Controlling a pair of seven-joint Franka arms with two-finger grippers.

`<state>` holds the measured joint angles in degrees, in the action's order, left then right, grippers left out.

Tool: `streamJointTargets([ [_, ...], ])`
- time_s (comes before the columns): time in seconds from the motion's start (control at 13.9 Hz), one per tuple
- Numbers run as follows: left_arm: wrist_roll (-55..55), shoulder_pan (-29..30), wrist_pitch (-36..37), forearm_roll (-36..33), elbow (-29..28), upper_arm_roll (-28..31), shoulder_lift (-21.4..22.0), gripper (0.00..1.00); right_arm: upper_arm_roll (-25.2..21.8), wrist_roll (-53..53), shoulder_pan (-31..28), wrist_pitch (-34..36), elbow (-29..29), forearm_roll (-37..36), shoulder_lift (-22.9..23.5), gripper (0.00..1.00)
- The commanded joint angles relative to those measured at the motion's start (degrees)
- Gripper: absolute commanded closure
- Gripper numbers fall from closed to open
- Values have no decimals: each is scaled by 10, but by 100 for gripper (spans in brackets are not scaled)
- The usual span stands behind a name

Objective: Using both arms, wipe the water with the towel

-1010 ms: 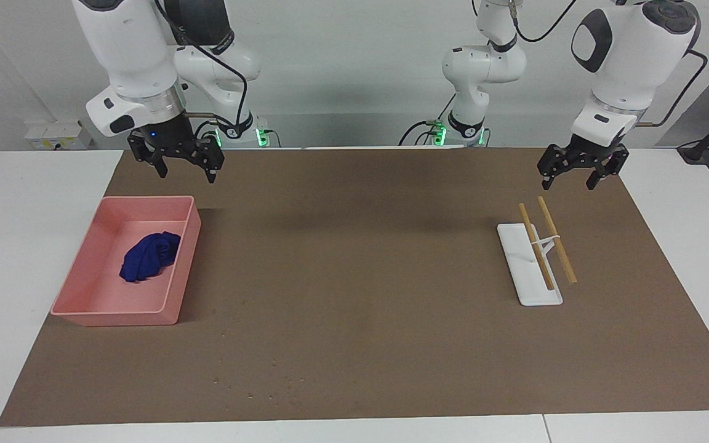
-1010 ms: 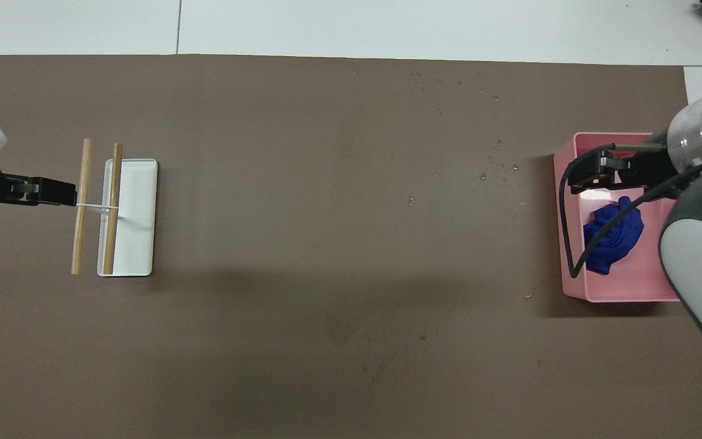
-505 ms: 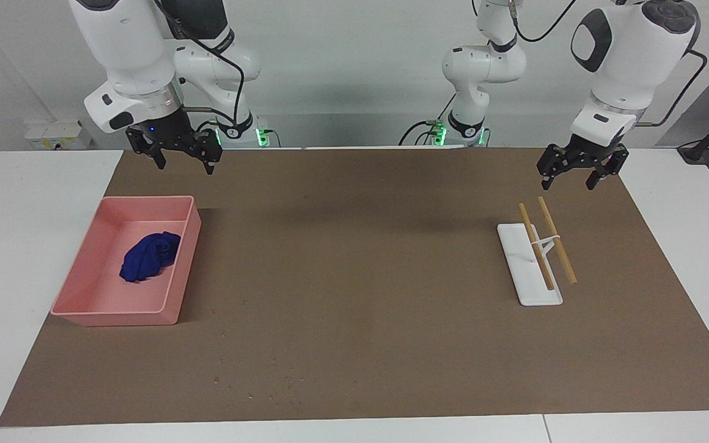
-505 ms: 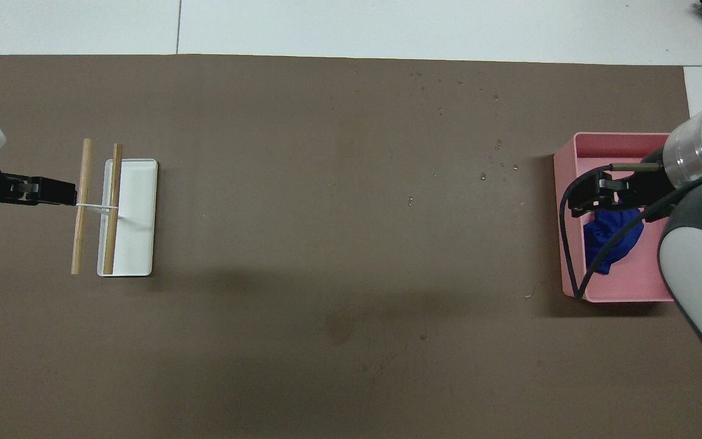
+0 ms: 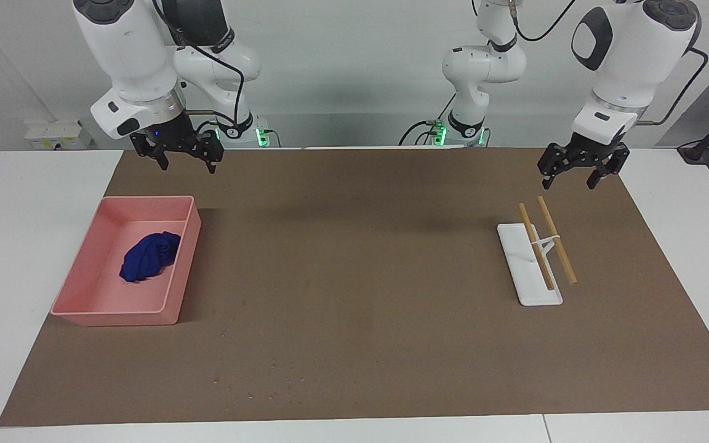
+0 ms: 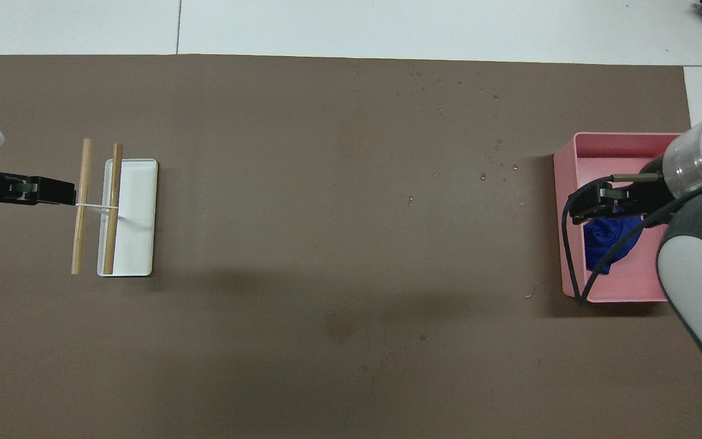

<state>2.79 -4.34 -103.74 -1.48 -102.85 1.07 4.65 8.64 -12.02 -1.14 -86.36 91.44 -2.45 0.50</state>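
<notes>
Two opposed high views, shared table point(image 5: 354, 277)

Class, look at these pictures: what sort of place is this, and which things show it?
Probably a robotics lab: two white arms with a left gripper and right gripper over a brown mat, with a staged towel in a pink tray.

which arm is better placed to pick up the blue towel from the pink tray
The right arm, probably. The right gripper hangs open over the robots' edge of the pink tray holding the towel. The left gripper waits over the table's other end.

Brown mat point(image 5: 354, 277) w/ pink tray point(image 5: 84, 311), white rack point(image 5: 517, 271)
</notes>
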Motion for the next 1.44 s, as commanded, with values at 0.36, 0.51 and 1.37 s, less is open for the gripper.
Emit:
streamJointTargets([
  [0.36, -1, -1, 9, -11, 4, -1, 6, 0, 1, 2, -10, -47, 25, 17, -25, 0],
  [0.51, -1, -1, 9, -11, 4, -1, 6, 0, 1, 2, -9, -56, 25, 17, -25, 0],
  [1.37, -1, 0, 9, -11, 3, -1, 6, 0, 1, 2, -11, -56, 32, 17, -30, 0],
])
